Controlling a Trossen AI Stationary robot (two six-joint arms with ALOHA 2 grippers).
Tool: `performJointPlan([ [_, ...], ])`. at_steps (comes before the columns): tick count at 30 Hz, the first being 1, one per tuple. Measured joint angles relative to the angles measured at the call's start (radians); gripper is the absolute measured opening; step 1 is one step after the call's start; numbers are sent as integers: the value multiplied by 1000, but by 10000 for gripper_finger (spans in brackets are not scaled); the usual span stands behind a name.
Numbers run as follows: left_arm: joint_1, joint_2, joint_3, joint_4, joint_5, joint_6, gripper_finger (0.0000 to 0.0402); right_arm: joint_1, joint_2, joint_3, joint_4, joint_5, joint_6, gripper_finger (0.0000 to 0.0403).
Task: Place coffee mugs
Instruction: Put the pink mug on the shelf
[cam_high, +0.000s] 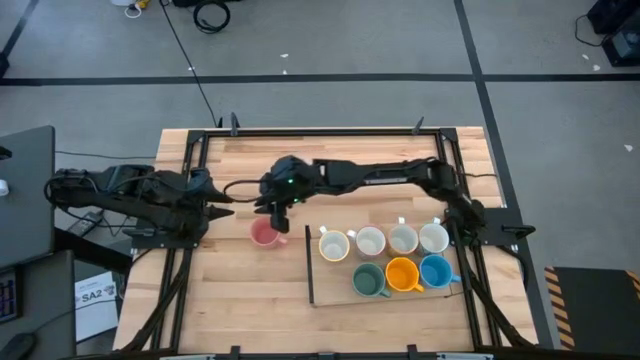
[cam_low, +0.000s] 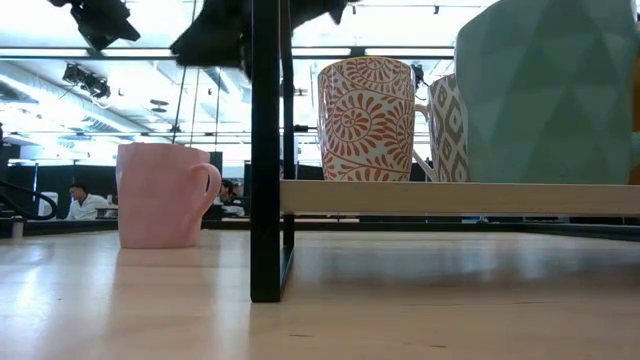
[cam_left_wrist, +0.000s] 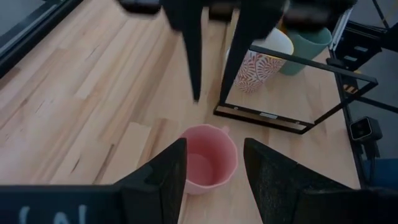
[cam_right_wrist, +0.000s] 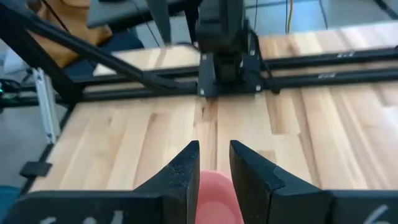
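Seven mugs (cam_high: 385, 258) we find racked; the pink mug (cam_high: 264, 233) stands alone on the bench (cam_high: 230, 300), both hands (cam_high: 272, 208) parted above it, empty

This looks like a robotics lab inside a large open office. A light wooden plank table (cam_high: 240, 300) in a black metal frame (cam_high: 300, 132) stands on a grey carpet floor with dark stripes (cam_high: 520, 80), where black cables (cam_high: 210, 15) lie. Behind it, people sit at desks (cam_low: 85, 203) under long ceiling lights (cam_low: 150, 62).
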Motion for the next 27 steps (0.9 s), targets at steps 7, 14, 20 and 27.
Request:
performJointPlan([
  [7, 0, 0, 0, -20, 0, 0, 167, -9, 81, 11, 8, 3, -1, 94],
  [14, 0, 2, 0, -26, 0, 0, 167, -14, 125, 11, 9, 49, -20, 94],
  [20, 0, 2, 0, -36, -3, 0, 167, -14, 131, 10, 3, 65, -20, 94],
  [27, 0, 2, 0, -36, -4, 0, 167, -13, 131, 10, 1, 72, -11, 95],
])
